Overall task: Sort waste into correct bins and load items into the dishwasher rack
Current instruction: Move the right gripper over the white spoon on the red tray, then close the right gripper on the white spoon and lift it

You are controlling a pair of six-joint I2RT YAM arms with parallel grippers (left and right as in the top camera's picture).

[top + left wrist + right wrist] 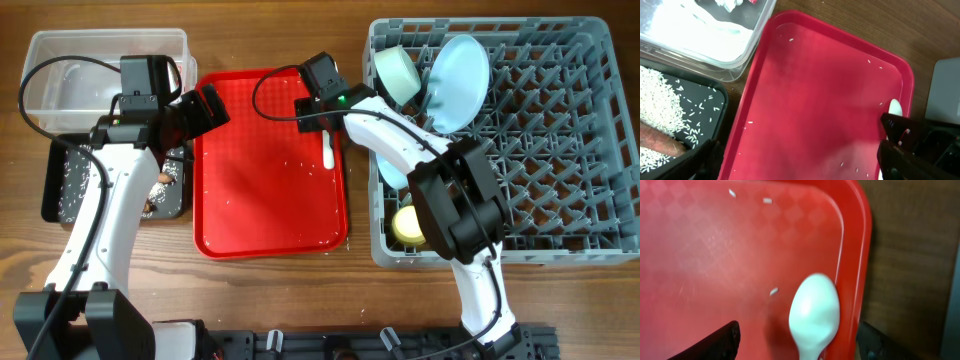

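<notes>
The white spoon [328,150] lies on the flat red tray [270,200] by its right rim. My right gripper [322,108] hangs just over it, open, with the spoon bowl [814,312] between its fingers [795,345] and not gripped. My left gripper [205,108] is open and empty over the tray's left rim [795,165]. The grey dishwasher rack [560,150] holds the pale blue plate [458,70], the mint bowl [398,72], a blue bowl [392,175] and the yellow cup [407,225]. The black tray [60,195] holds rice [660,105] and the carrot-like stick [660,142].
The clear tub [100,60] stands at the back left with the white tissue [730,4] and a bit of red wrapper [752,1] in it. A few loose rice grains [875,62] lie on the red tray. Bare wood shows between tray and rack.
</notes>
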